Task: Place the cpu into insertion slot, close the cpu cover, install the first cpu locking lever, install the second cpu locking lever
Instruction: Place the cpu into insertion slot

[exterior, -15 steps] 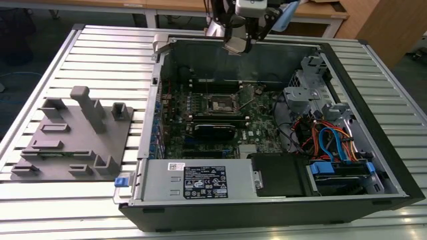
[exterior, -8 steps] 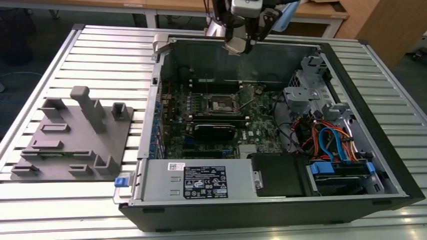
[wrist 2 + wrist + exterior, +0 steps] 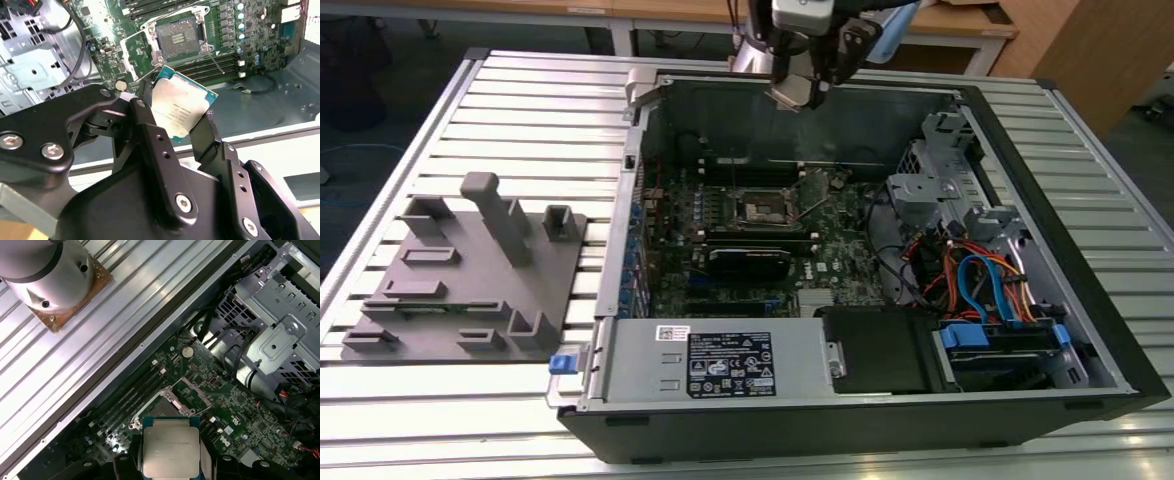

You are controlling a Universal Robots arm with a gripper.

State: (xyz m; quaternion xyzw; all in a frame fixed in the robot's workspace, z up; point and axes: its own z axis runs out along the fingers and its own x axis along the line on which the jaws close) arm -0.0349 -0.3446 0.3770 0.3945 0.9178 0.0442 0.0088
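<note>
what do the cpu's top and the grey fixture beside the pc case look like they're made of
The top of the cpu looks like matte silver metal, going by its soft, even sheen; its green-blue edge suggests circuit-board laminate. Beside the case, the grey fixture is probably plastic: matte, uniformly grey, no glints, though painted metal can't be ruled out.

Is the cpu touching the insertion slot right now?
Apart. In the second wrist view the cpu sits clamped in the gripper, with board showing between it and the insertion slot.
</note>
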